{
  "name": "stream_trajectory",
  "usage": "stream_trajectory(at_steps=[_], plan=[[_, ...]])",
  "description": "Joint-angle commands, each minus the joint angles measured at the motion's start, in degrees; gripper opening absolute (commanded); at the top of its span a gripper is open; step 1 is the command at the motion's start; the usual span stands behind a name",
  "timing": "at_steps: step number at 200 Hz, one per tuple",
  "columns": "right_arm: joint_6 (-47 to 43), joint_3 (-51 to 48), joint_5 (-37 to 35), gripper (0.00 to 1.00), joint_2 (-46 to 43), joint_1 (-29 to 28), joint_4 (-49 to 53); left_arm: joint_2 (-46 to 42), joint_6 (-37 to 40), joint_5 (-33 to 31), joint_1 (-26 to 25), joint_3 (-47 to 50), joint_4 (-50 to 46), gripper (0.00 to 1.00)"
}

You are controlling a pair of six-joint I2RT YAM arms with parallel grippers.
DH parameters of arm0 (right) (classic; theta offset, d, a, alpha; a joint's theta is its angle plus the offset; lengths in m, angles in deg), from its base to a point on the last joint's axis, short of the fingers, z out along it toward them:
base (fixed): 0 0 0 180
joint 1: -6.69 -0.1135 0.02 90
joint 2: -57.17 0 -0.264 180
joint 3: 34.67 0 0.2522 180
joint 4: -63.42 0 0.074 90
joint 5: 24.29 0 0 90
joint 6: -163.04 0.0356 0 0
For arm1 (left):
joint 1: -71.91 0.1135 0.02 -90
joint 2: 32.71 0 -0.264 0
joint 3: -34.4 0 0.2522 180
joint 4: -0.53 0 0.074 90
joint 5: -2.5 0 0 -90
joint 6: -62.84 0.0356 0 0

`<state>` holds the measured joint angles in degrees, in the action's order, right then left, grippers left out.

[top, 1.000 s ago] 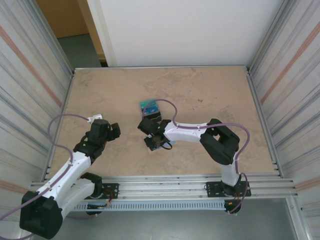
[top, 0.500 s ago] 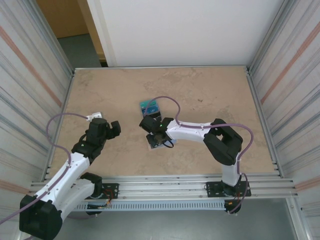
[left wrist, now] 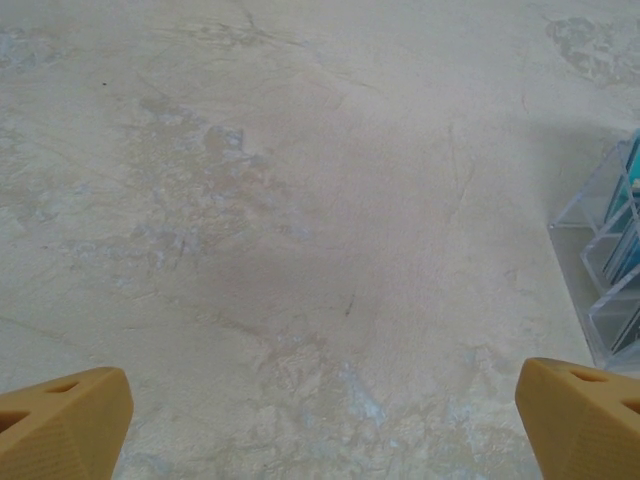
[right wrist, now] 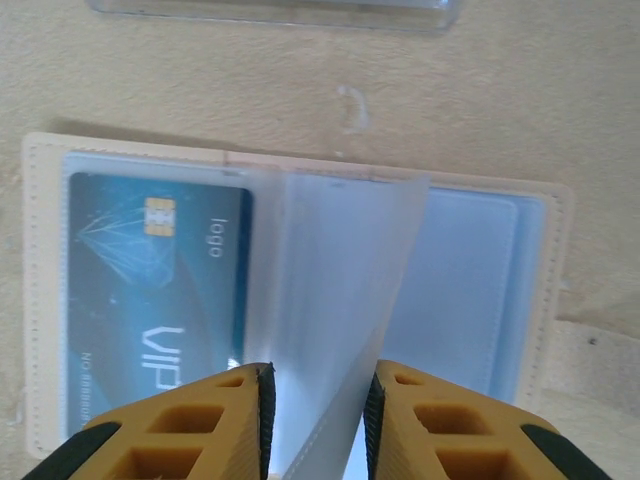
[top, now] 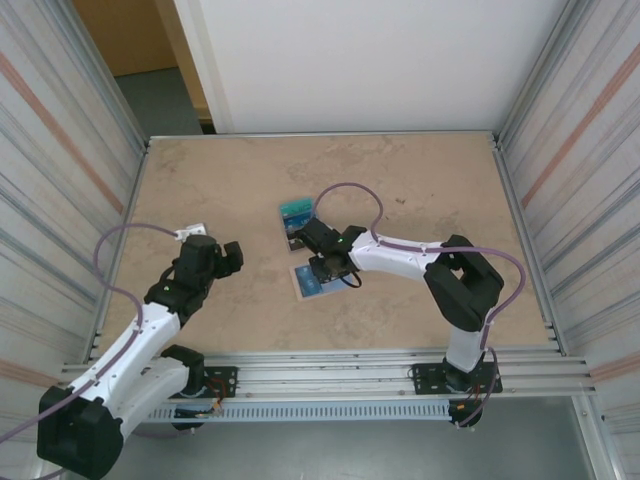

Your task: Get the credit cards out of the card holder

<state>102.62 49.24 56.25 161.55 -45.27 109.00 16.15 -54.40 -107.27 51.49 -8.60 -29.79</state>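
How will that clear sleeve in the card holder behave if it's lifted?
Probably floppy: the clear sleeve curves up from the card holder between the fingers of the right gripper. Likely slippery and light, being thin glossy film.

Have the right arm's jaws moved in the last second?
Yes. The right jaws slid right: before, they sat directly on the near side of the clear card stand; now they are off its right corner, uncovering the open card holder.

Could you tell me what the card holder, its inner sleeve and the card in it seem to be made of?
Card holder: tan leather or imitation, matte; stitched edge.
Sleeve: thin clear plastic, slightly frosted; it lifts and the holder shows through.
Card: printed plastic, likely; chip and lettering on a smooth blue face.
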Motion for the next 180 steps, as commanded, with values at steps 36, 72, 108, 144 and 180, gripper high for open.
stream_trajectory(at_steps=[36,72,108,144,180], plan=[[1.87,-4.08,-2.41,0.33,-4.07,3.63,1.59,3.77,-0.04,-5.4,-6.05,-3.85,-2.29,0.99],[1.92,-6.53,-2.16,0.33,-4.62,5.47,0.73,7.23,-2.04,-6.1,-9.69,-4.35,-2.43,0.99],[2.22,-7.62,-2.51,0.33,-6.67,6.31,0.81,11.53,-3.6,-5.88,-13.7,-5.15,-1.97,0.99],[2.74,-8.4,-0.01,0.33,-11.43,7.9,0.26,17.47,-4.47,-6.0,-20.37,-5.47,1.14,0.99],[3.61,-10.45,8.62,0.32,-14.55,9.17,-4.04,25.2,-5.84,-5.63,-24.91,-6.07,5.07,0.99]])
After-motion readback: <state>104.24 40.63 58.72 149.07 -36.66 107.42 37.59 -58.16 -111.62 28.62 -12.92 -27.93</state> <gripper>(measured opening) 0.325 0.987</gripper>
